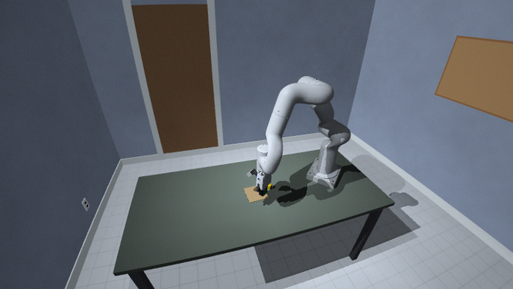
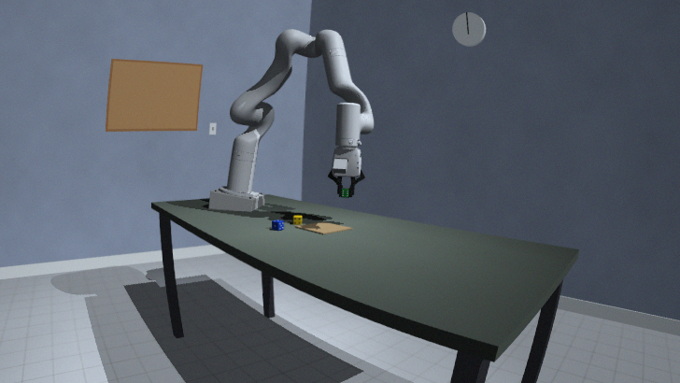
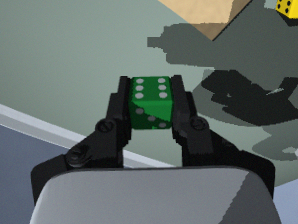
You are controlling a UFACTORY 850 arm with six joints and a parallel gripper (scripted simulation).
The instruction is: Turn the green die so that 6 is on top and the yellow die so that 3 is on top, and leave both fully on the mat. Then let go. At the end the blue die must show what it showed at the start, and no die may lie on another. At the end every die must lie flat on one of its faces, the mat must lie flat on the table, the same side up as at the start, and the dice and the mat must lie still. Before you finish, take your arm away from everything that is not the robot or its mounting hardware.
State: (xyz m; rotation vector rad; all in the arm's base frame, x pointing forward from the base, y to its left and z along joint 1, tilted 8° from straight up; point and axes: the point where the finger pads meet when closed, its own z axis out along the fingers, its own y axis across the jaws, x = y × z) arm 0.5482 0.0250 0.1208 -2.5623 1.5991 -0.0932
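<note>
My gripper (image 1: 263,192) (image 2: 345,192) (image 3: 150,89) points down, shut on the green die (image 2: 345,192) (image 3: 151,102), and holds it well above the table. In the wrist view the die's side face towards the camera shows 6; the face towards the palm, its upper face, shows 3. The tan mat (image 1: 251,194) (image 2: 328,228) (image 3: 202,12) lies flat. The yellow die (image 1: 269,186) (image 2: 297,219) (image 3: 288,7) rests on the table beside the mat, partly cut off in the wrist view. The blue die (image 2: 277,224) rests on the table, left of the mat in the exterior view. Their top numbers are too small to read.
The dark green table (image 1: 186,222) (image 2: 428,257) carries the mat and the two resting dice. The arm's base (image 1: 325,174) (image 2: 235,200) stands on the table at its end. The arm's shadow falls across the table near the mat and the yellow die.
</note>
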